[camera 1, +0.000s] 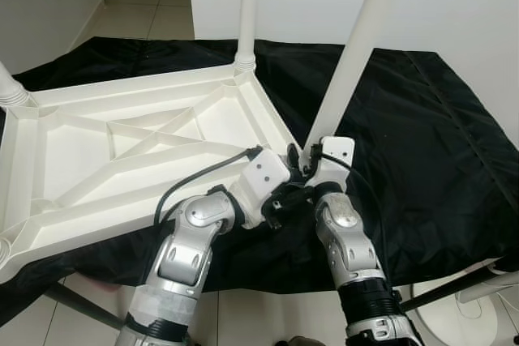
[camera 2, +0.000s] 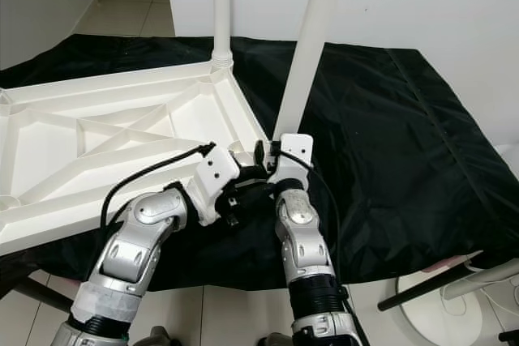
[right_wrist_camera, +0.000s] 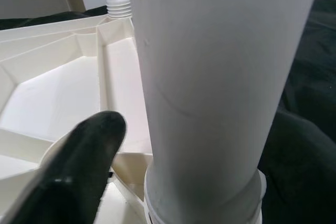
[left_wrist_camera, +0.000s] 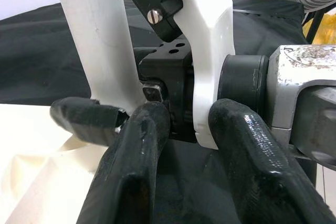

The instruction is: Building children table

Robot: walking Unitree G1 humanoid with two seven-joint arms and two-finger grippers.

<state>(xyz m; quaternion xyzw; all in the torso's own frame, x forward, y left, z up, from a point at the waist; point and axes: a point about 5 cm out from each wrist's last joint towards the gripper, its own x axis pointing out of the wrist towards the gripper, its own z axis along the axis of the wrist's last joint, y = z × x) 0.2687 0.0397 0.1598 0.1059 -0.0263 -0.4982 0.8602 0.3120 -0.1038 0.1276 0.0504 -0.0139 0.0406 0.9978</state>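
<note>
Black cloth (camera 1: 422, 143) covers the worktop where the right claw (camera 1: 302, 161) pinches the tilted white leg (camera 1: 353, 58) at the upside-down tabletop's (camera 1: 122, 151) corner, left claw (camera 1: 280, 200) spread beside it.

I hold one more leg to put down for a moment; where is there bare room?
Free: the black cloth to the robot's right of the tilted leg, up to the wall. Also the cloth behind the tabletop, beside the upright leg. Crowded: the near corner, where both grippers meet.
</note>
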